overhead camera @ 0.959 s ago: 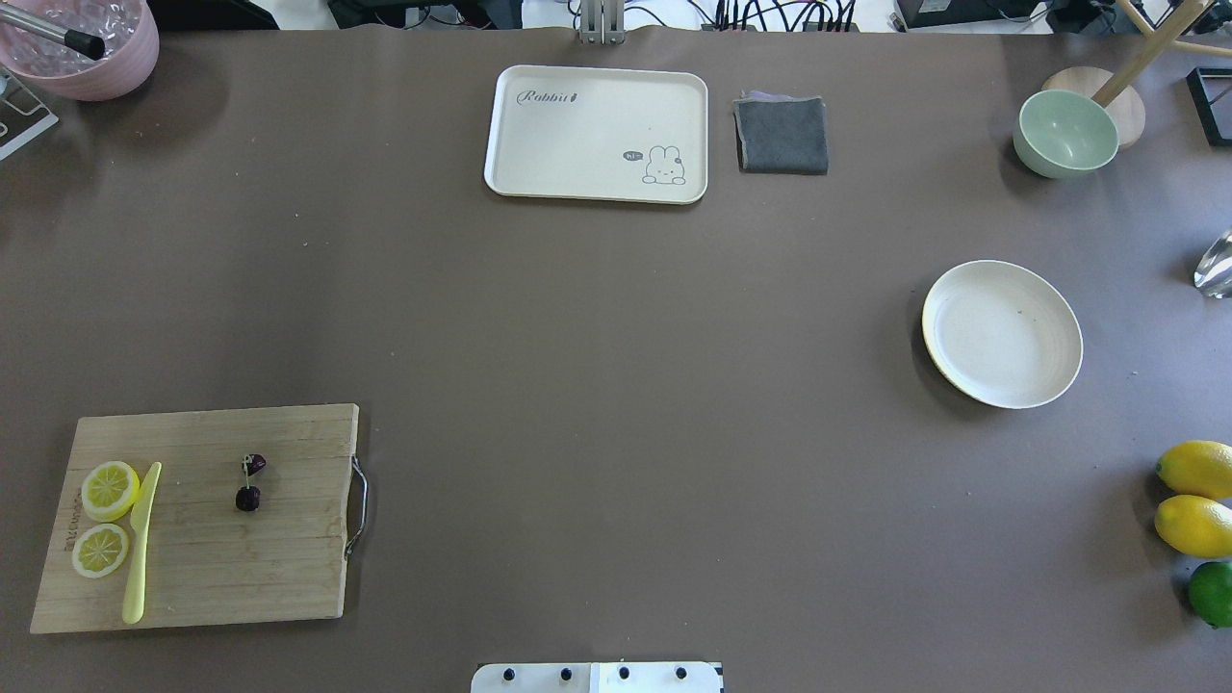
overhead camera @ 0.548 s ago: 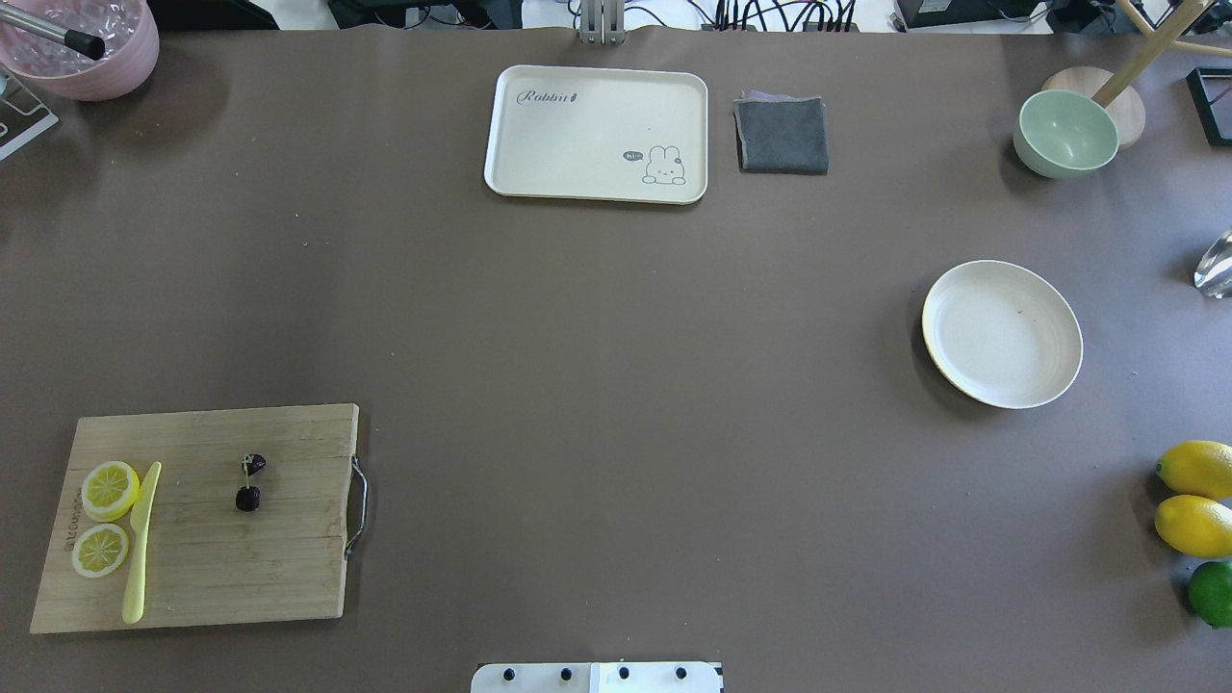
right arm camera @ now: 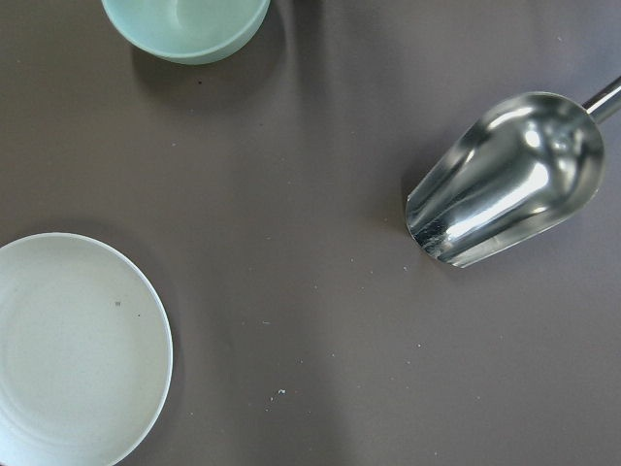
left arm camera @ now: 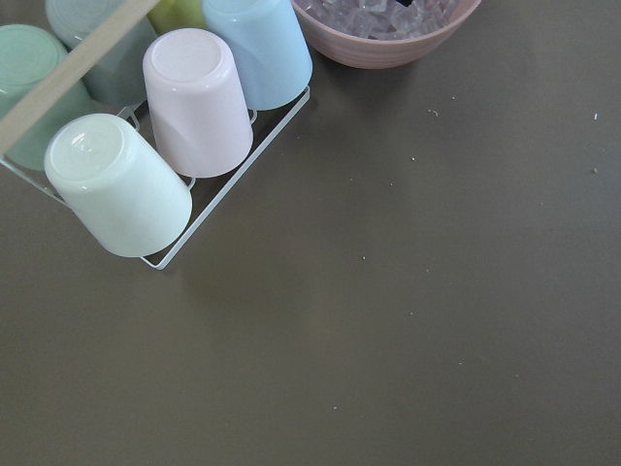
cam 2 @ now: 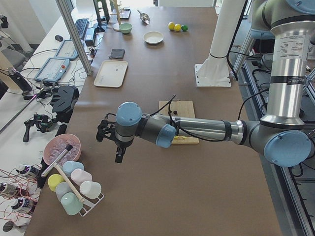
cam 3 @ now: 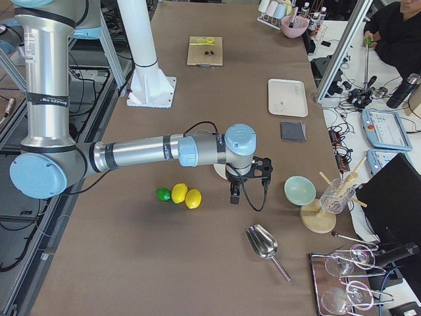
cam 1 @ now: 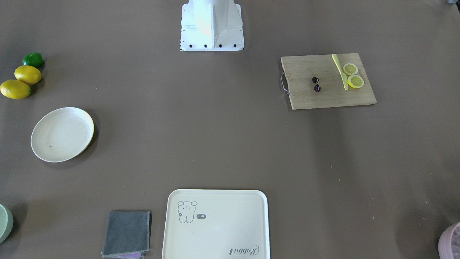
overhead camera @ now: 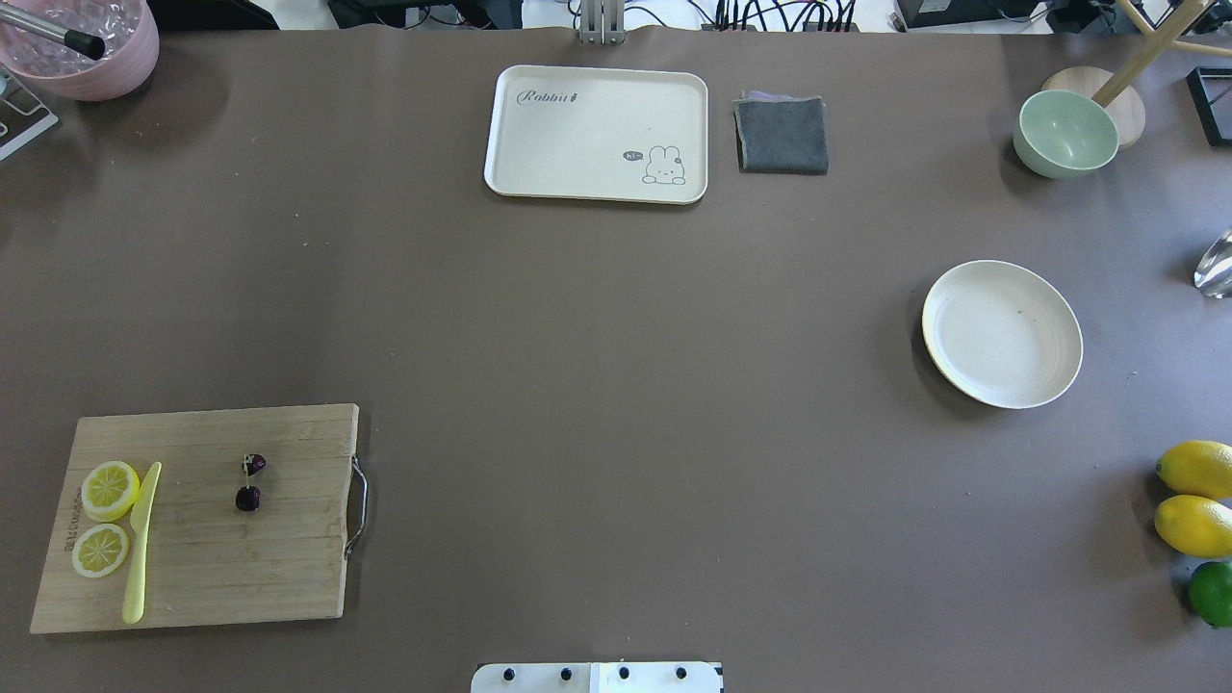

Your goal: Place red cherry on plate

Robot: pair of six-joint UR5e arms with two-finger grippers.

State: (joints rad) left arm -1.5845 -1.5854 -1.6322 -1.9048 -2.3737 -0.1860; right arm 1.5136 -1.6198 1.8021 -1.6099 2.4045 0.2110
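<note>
One red cherry [overhead camera: 248,498] pair on cutting board [overhead camera: 207,577], left gripper [cam 2: 110,141] well apart

Lettering on the tray and the cutting board

The cream tray [overhead camera: 597,125] carries the cursive word "Rabbit" in one corner. Beside its rabbit drawing, a small dark speech bubble [overhead camera: 632,155] seems to read "hi~". The wooden cutting board [overhead camera: 279,568] has a printed mark along the short edge opposite its handle, too small to read.
</note>
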